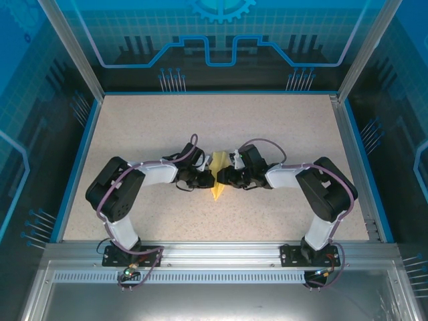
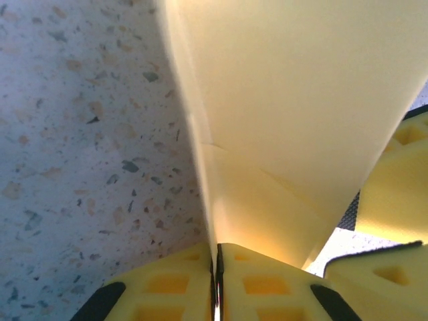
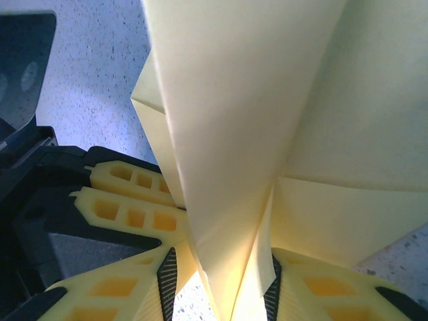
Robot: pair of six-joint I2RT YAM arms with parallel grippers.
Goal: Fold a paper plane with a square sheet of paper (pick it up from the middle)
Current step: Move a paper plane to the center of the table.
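Paper (image 1: 218,175) is part folded, over mid worktop (image 1: 154,127) between both arms. Left fingers (image 2: 167,291) are pinched tight on its crease. Right fingers (image 3: 334,294) sit apart with the fold loose between them. It looks light and flimsy and probably crumples easily, so I'd grab the layered crease, not a single flap.

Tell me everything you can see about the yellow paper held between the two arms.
The yellow paper is thin, plain and matte, already folded into layered flaps with sharp creases, and it narrows to a point at its near end. It is held up on edge over the speckled table, midway between the arms. The left hand is shut on one folded edge, with its pads pressed together on it. The right hand has its fingers either side of the lower folds. Whether they press the paper is unclear.
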